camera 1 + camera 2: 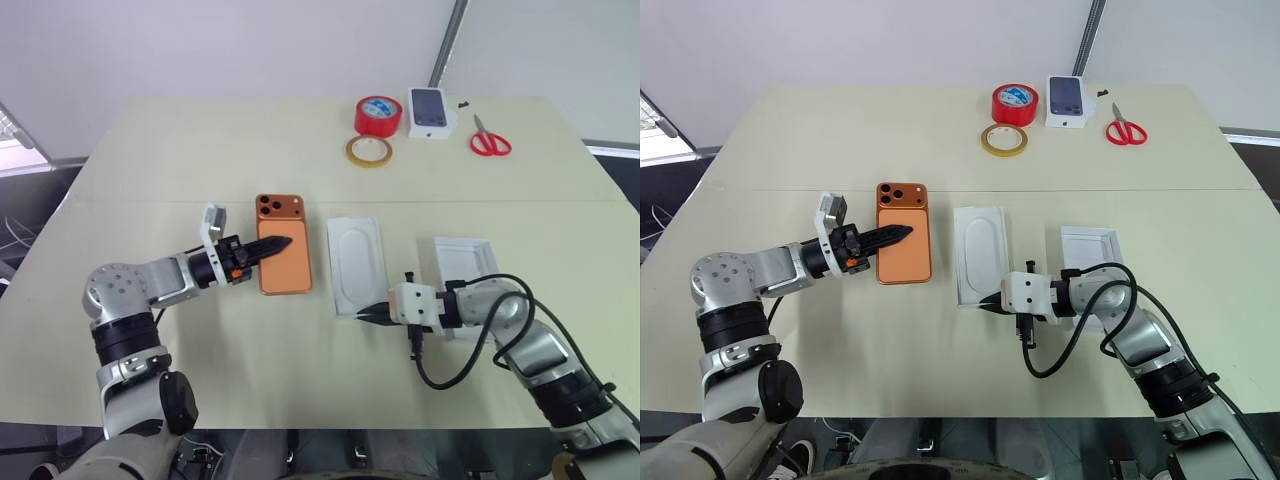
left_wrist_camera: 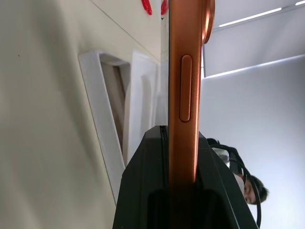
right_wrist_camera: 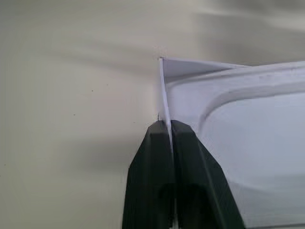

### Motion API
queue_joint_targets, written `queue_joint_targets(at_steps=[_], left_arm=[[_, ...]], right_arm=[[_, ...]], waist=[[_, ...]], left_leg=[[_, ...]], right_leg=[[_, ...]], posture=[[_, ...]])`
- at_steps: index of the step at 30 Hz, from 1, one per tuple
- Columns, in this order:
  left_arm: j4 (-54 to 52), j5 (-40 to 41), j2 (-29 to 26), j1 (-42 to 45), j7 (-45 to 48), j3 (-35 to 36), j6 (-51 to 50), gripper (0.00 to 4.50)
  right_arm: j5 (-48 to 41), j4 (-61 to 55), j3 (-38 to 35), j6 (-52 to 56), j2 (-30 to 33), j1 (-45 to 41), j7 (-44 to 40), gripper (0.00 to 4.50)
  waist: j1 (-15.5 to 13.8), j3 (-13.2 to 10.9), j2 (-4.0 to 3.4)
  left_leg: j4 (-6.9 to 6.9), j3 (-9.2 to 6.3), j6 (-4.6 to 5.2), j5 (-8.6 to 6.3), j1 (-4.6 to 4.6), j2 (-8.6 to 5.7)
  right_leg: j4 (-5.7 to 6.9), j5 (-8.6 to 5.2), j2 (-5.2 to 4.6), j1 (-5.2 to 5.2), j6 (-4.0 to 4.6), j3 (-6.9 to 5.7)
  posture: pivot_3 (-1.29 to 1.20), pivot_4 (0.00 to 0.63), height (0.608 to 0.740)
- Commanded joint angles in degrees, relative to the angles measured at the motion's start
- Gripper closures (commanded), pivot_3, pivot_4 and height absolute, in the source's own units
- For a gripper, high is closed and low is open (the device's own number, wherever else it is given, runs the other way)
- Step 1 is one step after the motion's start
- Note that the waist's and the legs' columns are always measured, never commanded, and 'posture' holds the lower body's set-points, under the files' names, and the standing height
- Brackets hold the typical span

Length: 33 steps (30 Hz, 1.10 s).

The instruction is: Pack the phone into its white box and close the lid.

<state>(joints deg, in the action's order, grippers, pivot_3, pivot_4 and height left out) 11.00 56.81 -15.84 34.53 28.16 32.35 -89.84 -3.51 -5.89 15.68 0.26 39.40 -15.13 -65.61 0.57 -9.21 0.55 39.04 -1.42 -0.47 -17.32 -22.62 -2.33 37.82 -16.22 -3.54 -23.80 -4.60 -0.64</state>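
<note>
1. Gripping the phone point(image 1: 284, 258) by its long left edge, the left gripper point(image 1: 268, 245) has both black fingers clamped flat across the orange body; the left wrist view shows that edge sandwiched between the pads, side button just past them.
2. Taking the table point(image 1: 200, 160) as a clock face with twelve at the far edge, the phone sits near nine of centre, camera cluster toward twelve.
3. At the centre lies the white box's tray with its oval recess; the right gripper point(image 1: 375, 314) has its fingers pinched together on the thin wall at the tray's six o'clock corner.
4. The white box rests at about three, partly behind the right arm. Whether this is tray or lid I cannot tell.
5. Handling judgement: the phone looks rigid, dense and smooth-sided, so it may slip in a narrow edge pinch; holding mid-length across the flat faces seems safest, clear of lenses and button.
6. The tray's wall looks thin and flexible, so a corner pinch should steady the tray, though the wall may bend.
7. Far off at twelve to one: red tape roll point(image 1: 378, 115), tan tape ring point(image 1: 369, 151), small printed box point(image 1: 431, 111), red scissors point(image 1: 489, 139).
</note>
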Motion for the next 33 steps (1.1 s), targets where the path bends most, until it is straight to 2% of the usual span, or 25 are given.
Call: queue_joint_targets(at_steps=[1,8,13,19,22,26,28,29,33], left_arm=[[-1.79,2.36,-0.38,1.15,0.27,0.65,-0.22,4.5],[-2.23,2.58,0.85,1.58,-0.18,-0.38,0.25,4.5],[-1.22,1.67,2.83,2.55,0.12,-2.91,1.92,4.5],[0.3,1.17,4.03,3.23,1.24,-6.07,4.21,4.5],[1.05,1.14,4.08,3.02,2.01,-7.53,5.03,4.5],[1.16,0.36,3.06,2.15,4.04,-10.7,6.29,4.5],[1.54,0.26,2.65,2.02,4.77,-11.63,6.73,4.5],[1.79,0.17,2.51,2.07,5.0,-11.93,7.08,4.5],[3.21,-0.64,1.65,2.41,6.65,-13.15,8.77,4.5]], right_arm=[[-0.39,-1.42,0.78,0.92,0.58,0.06,-1.08,4.48],[-4.22,-8.49,0.13,10.62,-0.73,-1.14,-0.05,4.48],[-1.43,-12.26,3.7,19.67,-3.59,-2.76,4.34,4.48],[0.66,-12.77,5.33,21.7,-4.77,-2.52,7.47,4.48],[-2.4,-14.99,4.83,24.5,-5.24,-2.41,6.71,3.41],[-4.73,-18.12,2.97,26.36,-3.87,-2.76,6.25,1.42],[-6.58,-20.76,1.18,27.73,-3.02,-3.16,6.09,0.28],[-7.89,-22.01,0.45,28.89,-2.57,-3.24,5.7,0.05],[-12.39,-23.79,-5.54,29.9,0.68,-2.91,4.32,0.05]], waist=[[-0.01,0.0,0.0],[-0.01,0.0,0.0],[-0.06,0.0,0.0],[-0.07,0.0,0.0],[-0.01,0.0,0.0],[0.0,0.0,0.0],[-0.01,0.0,0.0],[-0.02,0.0,0.0],[-0.11,0.0,0.0]], left_leg=[[0.0,0.0,0.0,0.0,0.02,0.0],[0.0,0.0,0.0,0.0,0.04,0.0],[0.0,-0.01,0.0,0.0,0.04,0.0],[0.01,-0.01,0.0,0.0,0.03,-0.01],[0.01,-0.01,0.0,0.0,0.03,-0.01],[0.01,0.0,0.0,0.0,0.03,-0.01],[0.0,-0.01,0.0,0.0,0.03,-0.01],[0.0,-0.01,0.0,0.0,0.03,-0.01],[0.0,-0.02,0.01,0.0,0.03,-0.01]], right_leg=[[0.0,0.0,0.0,0.02,0.0,0.0],[0.0,0.0,0.0,0.03,0.0,0.0],[0.0,0.0,0.0,0.03,0.0,0.0],[-0.01,0.0,0.0,0.03,0.0,0.0],[0.0,0.0,0.0,0.03,0.0,0.0],[0.0,0.0,0.0,0.03,0.0,0.0],[0.0,0.0,0.0,0.02,0.0,0.0],[0.0,0.0,0.0,0.03,0.0,0.0],[-0.02,0.0,0.0,0.04,0.0,0.0]], posture=[[0.0,0.15,0.74],[0.0,0.15,0.74],[0.0,0.15,0.74],[0.0,0.15,0.74],[0.0,0.15,0.74],[0.0,0.15,0.74],[0.0,0.15,0.74],[0.0,0.15,0.74],[0.0,0.15,0.74]])
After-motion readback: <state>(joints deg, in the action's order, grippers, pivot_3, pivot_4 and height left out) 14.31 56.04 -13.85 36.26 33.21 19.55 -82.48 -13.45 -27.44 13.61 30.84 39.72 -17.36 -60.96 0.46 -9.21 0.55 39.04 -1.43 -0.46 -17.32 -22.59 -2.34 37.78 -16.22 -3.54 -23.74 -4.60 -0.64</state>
